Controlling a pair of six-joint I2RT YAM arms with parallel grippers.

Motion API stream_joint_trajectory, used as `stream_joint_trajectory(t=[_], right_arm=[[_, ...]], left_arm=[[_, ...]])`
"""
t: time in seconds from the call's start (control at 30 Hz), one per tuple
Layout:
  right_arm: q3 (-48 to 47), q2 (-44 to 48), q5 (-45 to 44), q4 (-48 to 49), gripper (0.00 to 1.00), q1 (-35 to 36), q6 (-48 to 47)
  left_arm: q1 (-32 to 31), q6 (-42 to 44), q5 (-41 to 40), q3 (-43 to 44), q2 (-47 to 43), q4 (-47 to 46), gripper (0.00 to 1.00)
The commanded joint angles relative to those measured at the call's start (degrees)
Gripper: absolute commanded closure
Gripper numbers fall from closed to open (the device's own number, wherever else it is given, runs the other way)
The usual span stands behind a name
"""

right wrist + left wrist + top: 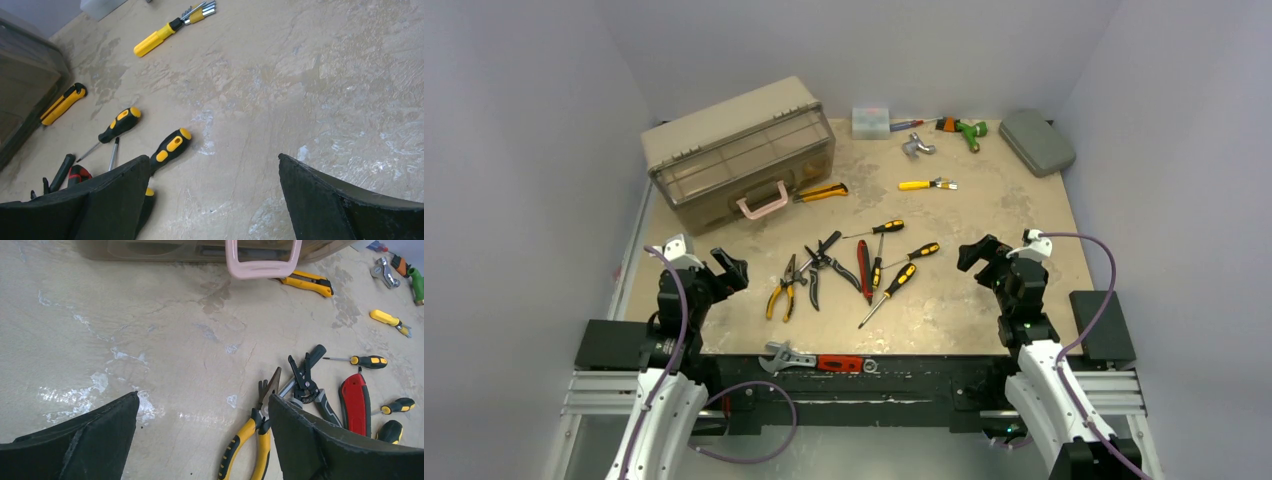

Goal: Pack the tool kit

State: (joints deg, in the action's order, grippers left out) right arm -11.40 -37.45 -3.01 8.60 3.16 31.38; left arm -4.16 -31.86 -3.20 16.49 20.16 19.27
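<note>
The tan-brown toolbox (pixel 739 150) stands shut at the back left, its pink handle (pixel 762 207) facing me. Yellow-handled pliers (pixel 784 290), black pliers (pixel 824 262), a red-handled tool (pixel 864 268) and four yellow-black screwdrivers (pixel 889 290) lie loose mid-table. My left gripper (pixel 729 270) is open and empty, hovering just left of the yellow pliers (pixel 250 440); its wrist view shows them by the right finger. My right gripper (pixel 974 252) is open and empty, right of the screwdrivers; in its wrist view (pixel 214 159) a screwdriver handle (pixel 170 145) lies by the left finger.
A yellow utility knife (pixel 821 192) lies by the toolbox handle. A yellow bit tool (pixel 924 184), a silver part (pixel 916 146), a green tool (pixel 969 130), a small clear box (pixel 871 122) and a grey case (pixel 1037 141) sit at the back. A red-handled wrench (pixel 814 360) lies at the front edge.
</note>
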Motion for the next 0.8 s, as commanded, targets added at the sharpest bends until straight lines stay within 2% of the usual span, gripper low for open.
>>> stream_joint_trajectory(t=[0.0,0.37,0.6,0.77], right_arm=[[-1.1,0.6,0.7,1.9,0.01,0.0,0.5],[-0.5,0.9,2.0,2.6,0.01,-0.1,0.7],[0.3,-2.8,17.4,13.5,0.01,0.0,-0.2],[-2.3,-15.3,27.7,26.4,0.01,2.1,7.0]], left_arm=[[0.0,1.1,-0.4,0.8,0.3,-1.6,0.02],[0.0,1.4,1.3,0.4,1.7,-3.0,0.02],[-0.1,2.3,2.9,0.0,1.5,-4.4,0.02],[-0.1,2.6,4.7,-0.3,1.4,-5.1,0.03]])
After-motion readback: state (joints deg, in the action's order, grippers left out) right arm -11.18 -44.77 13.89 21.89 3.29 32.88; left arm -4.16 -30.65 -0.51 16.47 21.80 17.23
